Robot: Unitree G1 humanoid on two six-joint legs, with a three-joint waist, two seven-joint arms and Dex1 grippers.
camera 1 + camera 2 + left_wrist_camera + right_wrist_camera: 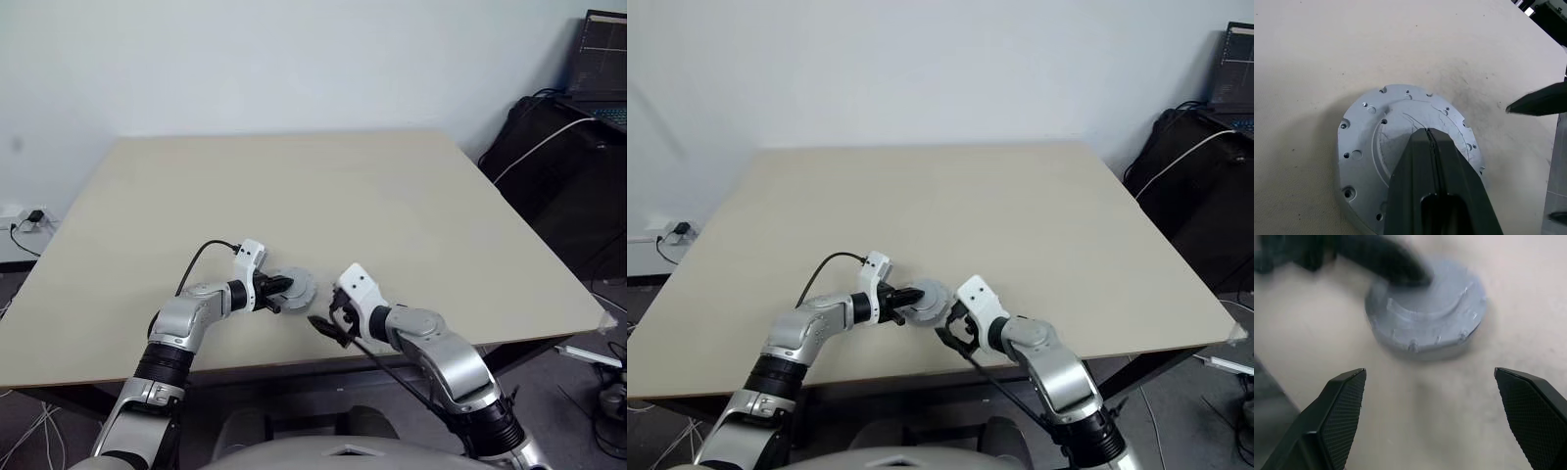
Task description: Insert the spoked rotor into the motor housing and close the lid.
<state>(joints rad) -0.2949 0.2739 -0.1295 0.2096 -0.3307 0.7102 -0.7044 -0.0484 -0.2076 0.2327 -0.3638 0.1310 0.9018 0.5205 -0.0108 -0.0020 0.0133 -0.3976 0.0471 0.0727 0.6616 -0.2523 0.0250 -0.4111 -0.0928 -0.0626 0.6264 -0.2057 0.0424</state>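
Note:
The lid (pixel 299 285), a round grey metal disc with small holes near its rim and a raised inner ring, lies flat on the motor housing on the beige table (pixel 323 186) near the front edge. My left gripper (pixel 285 286) is shut, and its joined fingertips (pixel 1427 134) rest on top of the lid (pixel 1364 147), not around it. My right gripper (pixel 328 328) stands open just in front of and to the right of the lid (pixel 1435 318), apart from it, with nothing between its fingers. One right finger (pixel 1535 103) shows in the left wrist view. The spoked rotor is hidden.
The table's front edge (pixel 294 364) runs close under both grippers. Off the table's right side stand a black bag (pixel 558 166) and a laptop (pixel 602 69). A socket with cables (pixel 29 220) sits low on the wall at the left.

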